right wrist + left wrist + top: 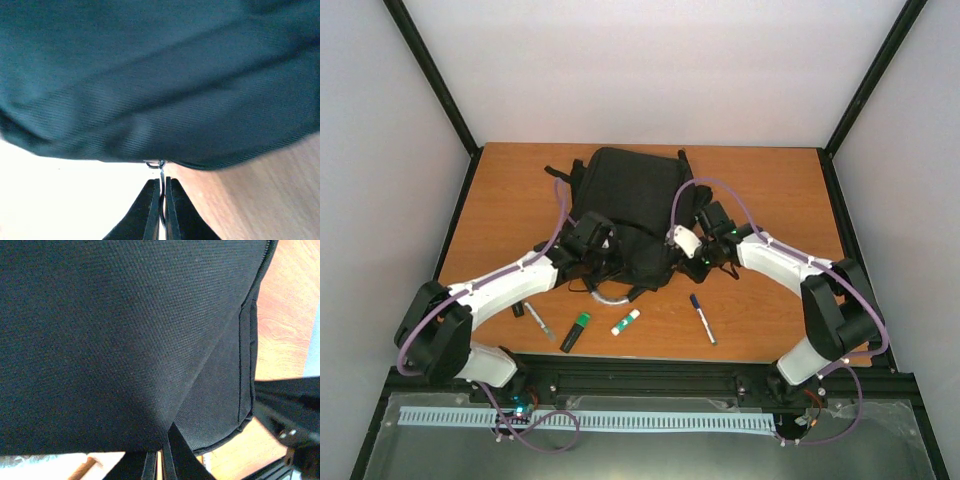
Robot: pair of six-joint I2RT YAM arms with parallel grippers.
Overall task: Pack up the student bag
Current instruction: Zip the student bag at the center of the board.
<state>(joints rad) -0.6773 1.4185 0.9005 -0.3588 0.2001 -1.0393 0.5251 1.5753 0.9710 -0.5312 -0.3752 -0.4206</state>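
Note:
The student bag is a black fabric backpack lying flat at the table's middle, with its grey handle loop toward the near edge. My left gripper sits at the bag's near-left corner. In the left wrist view its jaws are shut, pinching a fold of the black fabric. My right gripper is at the bag's near-right side. In the right wrist view it is shut on a thin metal zipper pull that hangs from the bag's edge.
On the wooden table, near the front edge, lie a silver pen, a green highlighter, a white and green glue stick and a blue-capped marker. A small black item lies by the left arm.

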